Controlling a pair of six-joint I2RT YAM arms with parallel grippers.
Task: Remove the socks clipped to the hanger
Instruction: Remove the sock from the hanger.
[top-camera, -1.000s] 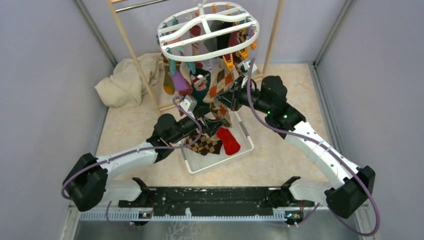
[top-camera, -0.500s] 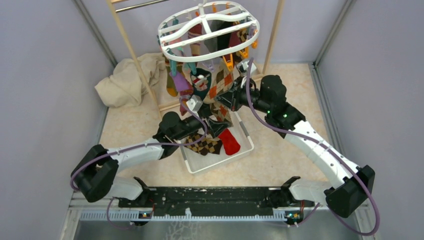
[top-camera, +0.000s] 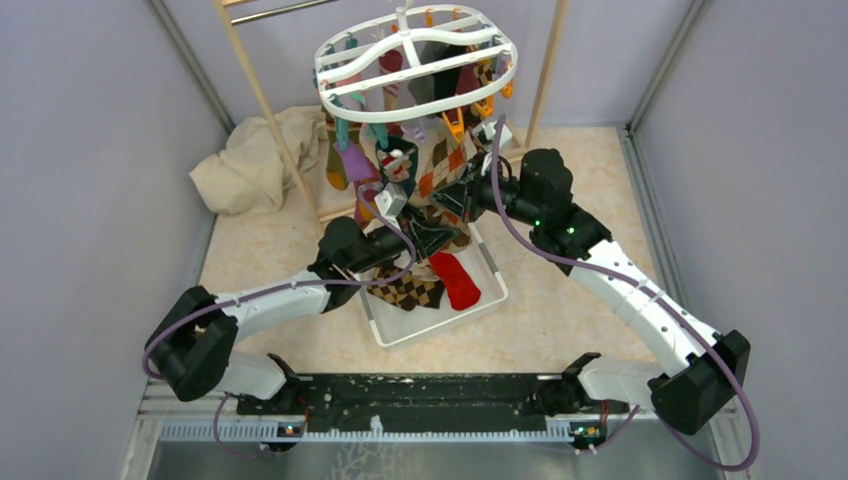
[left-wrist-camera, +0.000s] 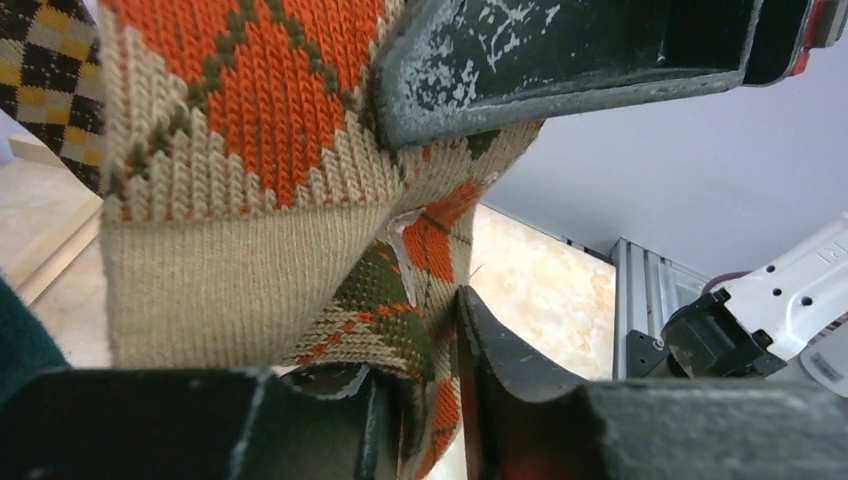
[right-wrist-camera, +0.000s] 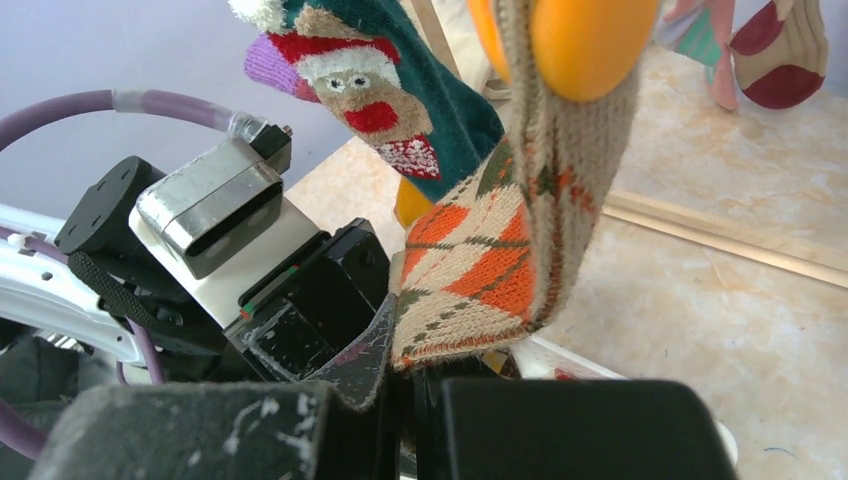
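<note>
while the white plastic oval hanger (top-camera: 335, 60) hangs between the wooden rack's poles (top-camera: 262, 100), socks (top-camera: 345, 160) dangling close under it, the widest room lies on the table (top-camera: 570, 290) to your right. your left tool (top-camera: 428, 238) grips the knitted orange-and-beige argyle sock (left-wrist-camera: 250, 150), a finger on each face. your right tool (right-wrist-camera: 410, 385) sits fully closed at that sock's hem, under a smooth orange peg (right-wrist-camera: 590, 40).
</note>
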